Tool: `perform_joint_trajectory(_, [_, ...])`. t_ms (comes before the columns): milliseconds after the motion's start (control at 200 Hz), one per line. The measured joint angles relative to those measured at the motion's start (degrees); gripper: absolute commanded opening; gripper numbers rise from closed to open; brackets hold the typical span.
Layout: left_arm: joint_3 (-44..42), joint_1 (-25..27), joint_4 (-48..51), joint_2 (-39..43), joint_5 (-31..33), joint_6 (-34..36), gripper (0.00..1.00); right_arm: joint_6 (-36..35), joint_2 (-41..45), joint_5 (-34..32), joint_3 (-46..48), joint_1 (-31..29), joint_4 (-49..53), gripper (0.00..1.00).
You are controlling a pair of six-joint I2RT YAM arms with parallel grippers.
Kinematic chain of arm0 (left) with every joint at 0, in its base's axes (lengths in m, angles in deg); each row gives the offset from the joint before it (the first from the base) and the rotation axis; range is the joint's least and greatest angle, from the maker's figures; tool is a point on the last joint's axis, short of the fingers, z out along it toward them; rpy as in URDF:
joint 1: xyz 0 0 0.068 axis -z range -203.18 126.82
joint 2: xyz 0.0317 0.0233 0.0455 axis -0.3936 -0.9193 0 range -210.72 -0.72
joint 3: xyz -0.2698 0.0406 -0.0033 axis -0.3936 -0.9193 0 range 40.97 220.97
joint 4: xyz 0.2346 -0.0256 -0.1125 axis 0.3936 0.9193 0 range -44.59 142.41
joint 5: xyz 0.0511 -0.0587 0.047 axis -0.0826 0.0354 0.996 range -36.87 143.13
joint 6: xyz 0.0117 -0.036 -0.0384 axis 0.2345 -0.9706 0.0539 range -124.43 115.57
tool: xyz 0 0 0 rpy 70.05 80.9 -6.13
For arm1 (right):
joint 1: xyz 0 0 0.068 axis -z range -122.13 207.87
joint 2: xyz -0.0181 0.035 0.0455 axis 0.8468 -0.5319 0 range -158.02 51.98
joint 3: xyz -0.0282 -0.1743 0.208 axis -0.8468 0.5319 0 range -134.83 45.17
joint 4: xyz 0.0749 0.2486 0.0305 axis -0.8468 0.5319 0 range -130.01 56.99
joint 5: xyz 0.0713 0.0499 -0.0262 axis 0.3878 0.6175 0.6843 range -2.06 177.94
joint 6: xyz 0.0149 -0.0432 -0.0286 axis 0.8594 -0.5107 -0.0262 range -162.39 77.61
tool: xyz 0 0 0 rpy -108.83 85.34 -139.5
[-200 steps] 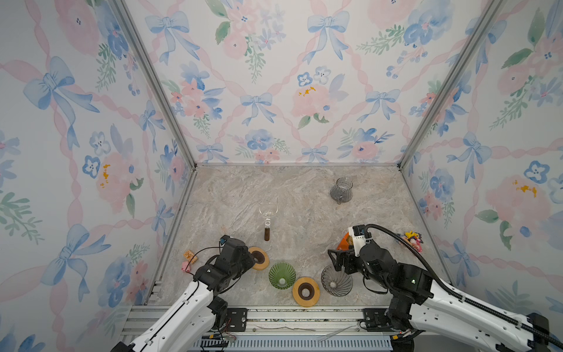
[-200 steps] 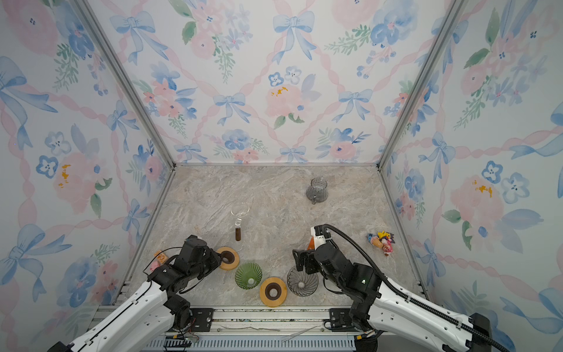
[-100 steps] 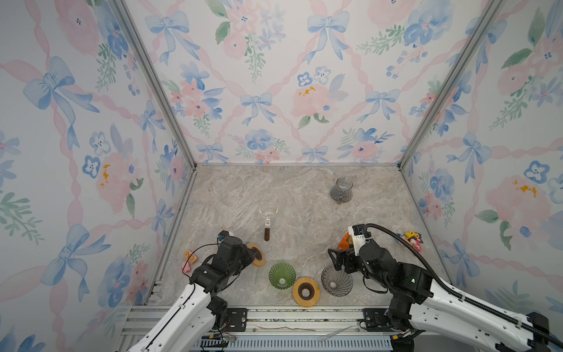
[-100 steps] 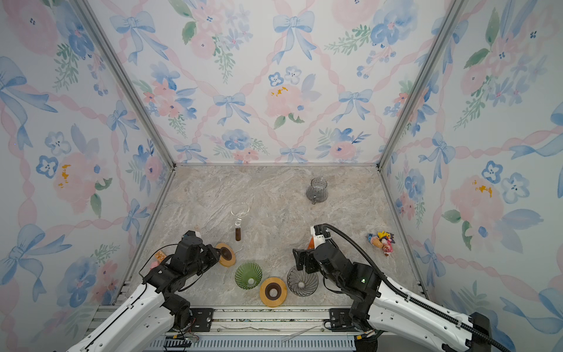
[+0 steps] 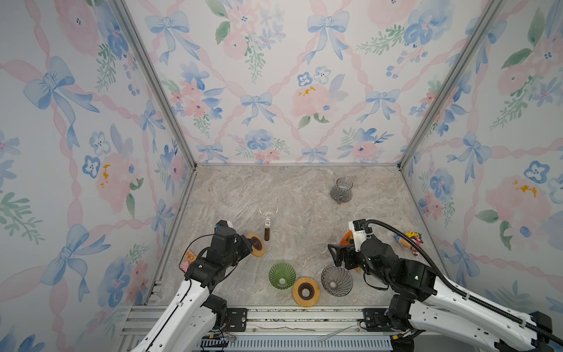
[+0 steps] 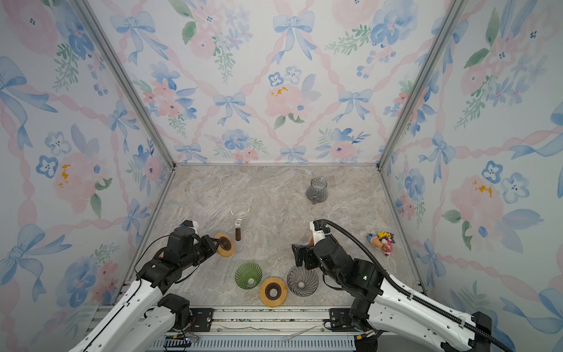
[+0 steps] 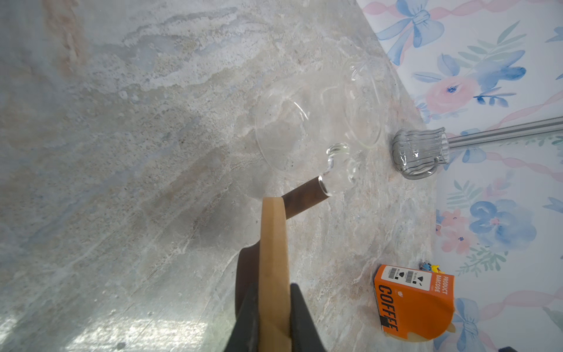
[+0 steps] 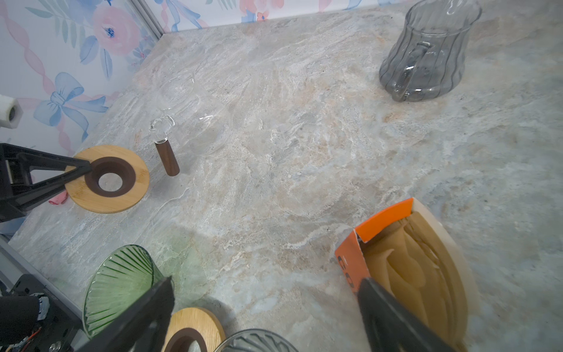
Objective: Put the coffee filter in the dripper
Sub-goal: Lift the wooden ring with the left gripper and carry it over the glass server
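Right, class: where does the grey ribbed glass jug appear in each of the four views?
In a top view: grey jug far back, right of middle.
In a top view: same spot.
Left wrist: beyond the brown handle.
Right wrist: beyond the orange box.
Shared landmark: the brown handle.

Orange filter box: "COFFEE" in black capitals down one face. White label at its end: "PRODUCT BARCODE", next to two barcodes with small arrow marks. Right wrist view: the box's side print is cut off, not legible. Small tag at the table's left edge: print too small to read.
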Motion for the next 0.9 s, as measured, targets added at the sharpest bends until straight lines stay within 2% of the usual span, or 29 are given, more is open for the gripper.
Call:
perform_joint_trajectory(430, [9.4,-7.43,-2.45,-6.47,-11.52,4.92,0.06,-0.87,0.02,-0.33,-0.96,0.0,0.0,0.96])
perform_joint_trajectory(680, [9.55,-9.62,-10.12,-11.06,-19.15,4.44,0.06,-1.05,0.79,-0.5,-0.96,0.0,0.02,0.96])
perform_joint_trajectory(900, [7.5,-10.75,-21.18,-14.49,-24.85,1.6,0.07,-1.07,1.16,-0.63,-0.96,0.0,0.02,0.96])
